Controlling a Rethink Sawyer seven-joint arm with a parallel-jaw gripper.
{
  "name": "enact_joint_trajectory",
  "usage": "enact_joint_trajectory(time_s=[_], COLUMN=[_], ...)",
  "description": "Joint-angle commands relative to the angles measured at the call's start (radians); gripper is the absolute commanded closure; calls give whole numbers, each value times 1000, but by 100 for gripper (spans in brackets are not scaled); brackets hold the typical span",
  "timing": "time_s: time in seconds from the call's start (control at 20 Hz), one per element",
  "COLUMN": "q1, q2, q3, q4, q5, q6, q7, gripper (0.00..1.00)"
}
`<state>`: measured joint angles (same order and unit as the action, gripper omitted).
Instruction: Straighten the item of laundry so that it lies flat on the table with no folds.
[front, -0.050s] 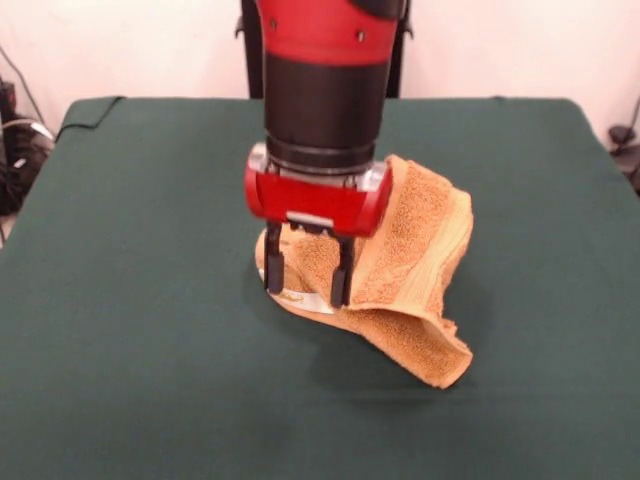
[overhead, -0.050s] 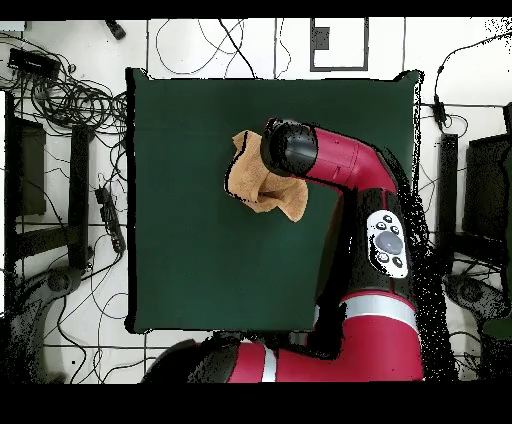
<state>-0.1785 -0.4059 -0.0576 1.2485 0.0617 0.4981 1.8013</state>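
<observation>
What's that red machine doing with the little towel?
A red and black robot arm is working on an orange-tan terry towel lying on a green-covered table. Its tool is above the towel, its two dark fingers standing apart over the cloth. The towel is far from flat: it sits bunched and folded over on itself, one part raised beside the arm.

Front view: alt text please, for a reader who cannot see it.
A crumpled orange-tan towel lies folded on the green table. The red and black arm's tool is above its left part, fingers open.
</observation>
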Motion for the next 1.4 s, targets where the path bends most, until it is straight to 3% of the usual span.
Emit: enact_joint_trajectory(time_s=[0.05,0.4,0.9,1.15,1.4], q1=[39,125,203,247,258], q2=[23,-40,-121,-134,-134], q3=[16,-57,-107,-114,-121], q4=[48,92,176,247,256], q5=[46,86,181,230,259], q6=[4,74,177,135,147], q7=[231,323,350,362,332], gripper=[0,0,0,0,0])
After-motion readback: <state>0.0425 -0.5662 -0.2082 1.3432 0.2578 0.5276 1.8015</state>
